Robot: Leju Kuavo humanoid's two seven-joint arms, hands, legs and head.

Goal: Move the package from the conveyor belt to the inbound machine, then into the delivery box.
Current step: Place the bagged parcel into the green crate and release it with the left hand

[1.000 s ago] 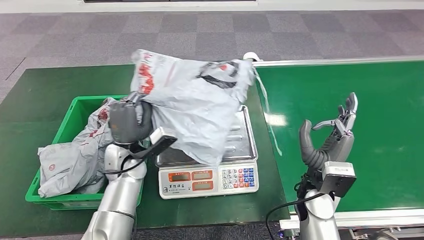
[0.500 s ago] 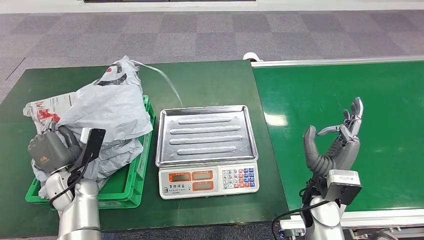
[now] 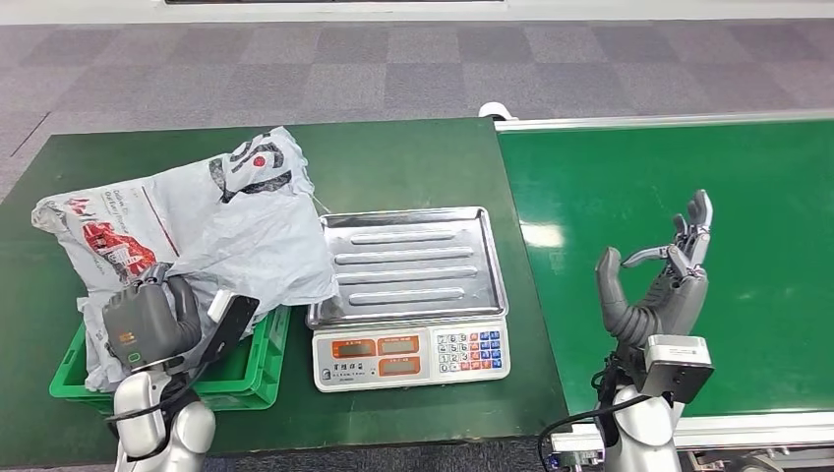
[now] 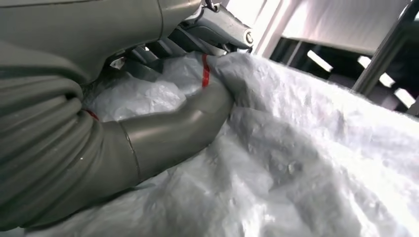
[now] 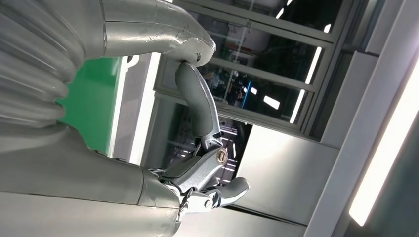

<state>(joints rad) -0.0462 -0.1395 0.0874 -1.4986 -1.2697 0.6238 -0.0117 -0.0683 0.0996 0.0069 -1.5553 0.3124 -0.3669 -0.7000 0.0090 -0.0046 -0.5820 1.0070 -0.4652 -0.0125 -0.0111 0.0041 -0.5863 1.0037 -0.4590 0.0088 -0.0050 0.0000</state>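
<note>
A: While the left hand (image 3: pixel 148 324) grips the bag (image 3: pixel 197 221), where is the bag exactly?

B: It lies over the green box (image 3: pixel 251 369) at the left end of the bench (image 3: pixel 413 162). One corner of the bag hangs over the left edge of the scale (image 3: pixel 408 295) and touches its tray. In the left wrist view the thumb and fingers (image 4: pixel 173 131) are closed on a fold of the plastic (image 4: pixel 296 148), so the hand has it firmly.

A: Why is it held so, in your opinion?

B: I think the weighing is done and the bag is now being put into the box. The hand holds the near edge of the bag, low at the front wall of the box, probably to pull the bag down inside.

A: And the right hand (image 3: pixel 654 270)?

B: It is raised over the near part of the belt (image 3: pixel 747 177), fingers apart, and it holds nothing. It seems to wait only.

A: Does something stand in the way?

B: The bag is wide and loose, wider than the box opening, I judge. So it may stay spread on the rim and on the scale tray and not drop in. Another grey bag (image 3: pixel 98 359) seems to lie already in the box, which leaves less room.
</note>
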